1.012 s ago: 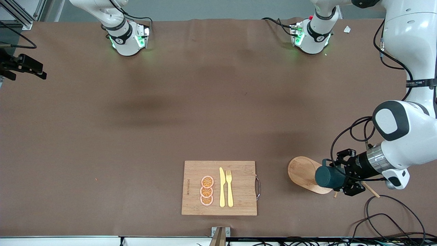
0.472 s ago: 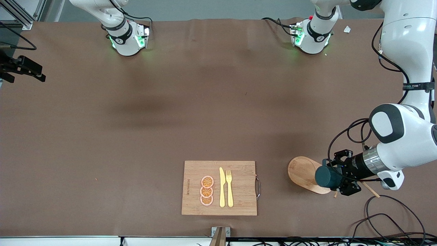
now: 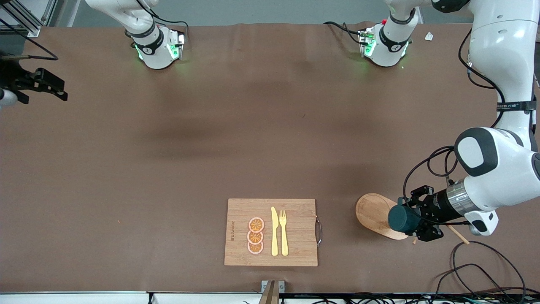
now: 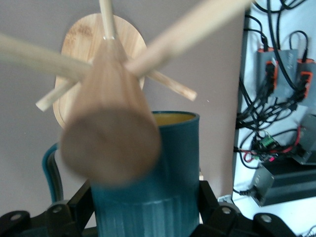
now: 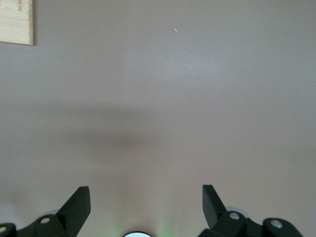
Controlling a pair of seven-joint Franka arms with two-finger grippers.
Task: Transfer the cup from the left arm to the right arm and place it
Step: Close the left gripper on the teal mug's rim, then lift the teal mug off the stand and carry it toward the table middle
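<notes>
Your left gripper (image 3: 415, 224) pinches the cup (image 3: 400, 219) by its ribbed wall, still at the peg rack (image 3: 375, 214), beside its post. Your right gripper (image 5: 146, 200) waits spread wide over bare table (image 3: 190, 139), ready to receive.

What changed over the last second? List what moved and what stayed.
The left pincer has only just shut on the cup, which is still at the wooden peg rack. The right pincer has edged inward from the table's edge, open and empty. The cutting board with fruit slices, knife and fork stayed put.
</notes>
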